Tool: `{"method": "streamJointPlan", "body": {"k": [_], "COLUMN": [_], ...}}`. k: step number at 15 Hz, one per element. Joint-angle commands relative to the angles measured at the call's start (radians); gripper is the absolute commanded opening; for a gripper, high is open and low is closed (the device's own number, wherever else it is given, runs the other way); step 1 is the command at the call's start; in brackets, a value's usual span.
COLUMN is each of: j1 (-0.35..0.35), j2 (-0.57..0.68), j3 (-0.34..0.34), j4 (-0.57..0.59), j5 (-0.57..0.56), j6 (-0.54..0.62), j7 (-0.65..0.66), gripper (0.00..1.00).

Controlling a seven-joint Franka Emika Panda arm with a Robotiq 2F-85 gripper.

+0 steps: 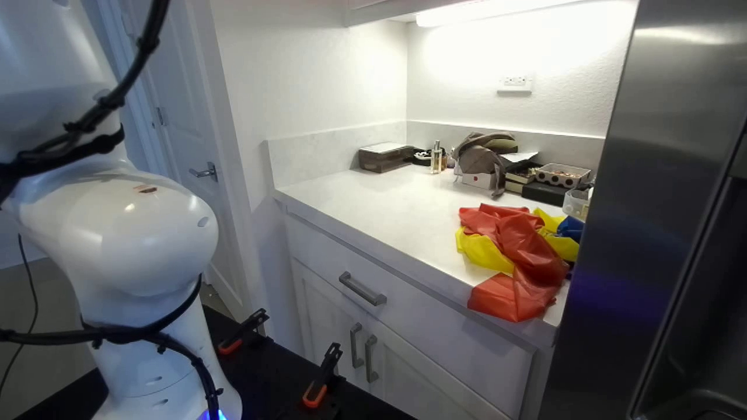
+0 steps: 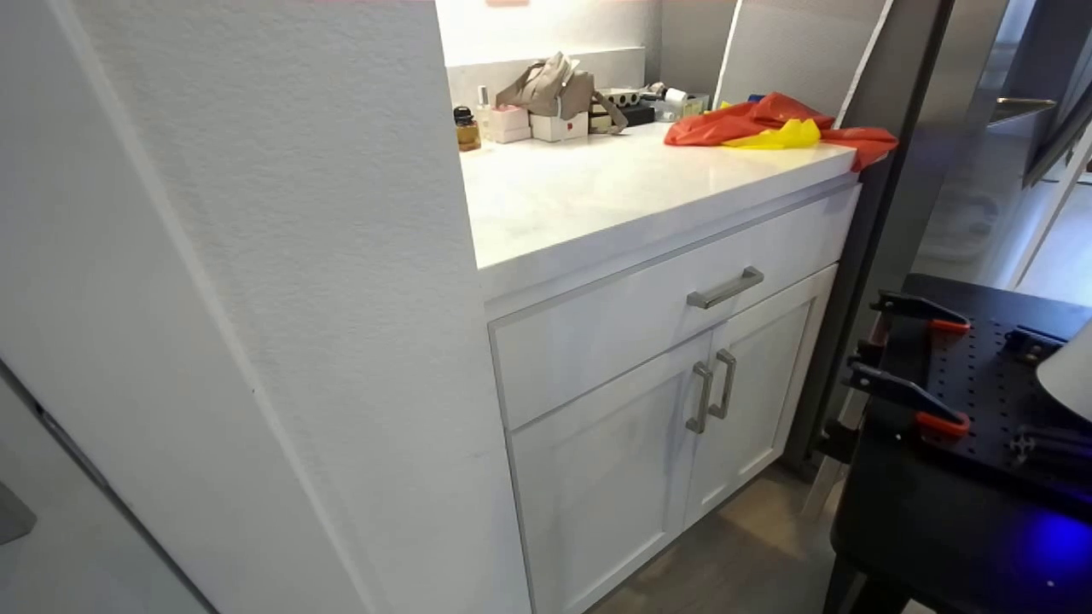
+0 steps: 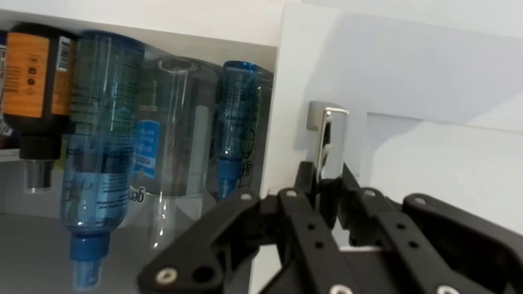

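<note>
Within gripper, metal handle, long axis vertical

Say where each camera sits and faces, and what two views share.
Wrist view: on the wrist, looking past the black end effector at a silver metal bar handle.
An exterior view: beside the rounded white arm, shown at left, facing a glossy white countertop.
An exterior view: beside a pale textured wall, facing white cabinet doors; arm sliver at right.
Both exterior views share the countertop and crumpled, shiny red-and-yellow sheet.
</note>
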State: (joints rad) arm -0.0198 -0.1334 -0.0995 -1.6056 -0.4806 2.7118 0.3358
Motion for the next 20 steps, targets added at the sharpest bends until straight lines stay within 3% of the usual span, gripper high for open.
{"method": "streamJointPlan", "body": {"k": [1, 8, 9, 12, 20], "j1": [0.023, 0.035, -0.014, -0.026, 0.004], "j2": [-0.088, -0.198, -0.213, -0.263, -0.381], "j3": [0.023, 0.069, 0.12, 0.159, 0.247], "j4": [-0.074, -0.172, -0.185, -0.222, -0.307], "j5": [0.0, -0.004, 0.028, 0.043, 0.12], "j6": [-0.057, -0.127, -0.138, -0.176, -0.314], "j7": [-0.019, -0.008, -0.03, -0.036, -0.084], "gripper": [0.04, 0.04, 0.04, 0.04, 0.01]}}
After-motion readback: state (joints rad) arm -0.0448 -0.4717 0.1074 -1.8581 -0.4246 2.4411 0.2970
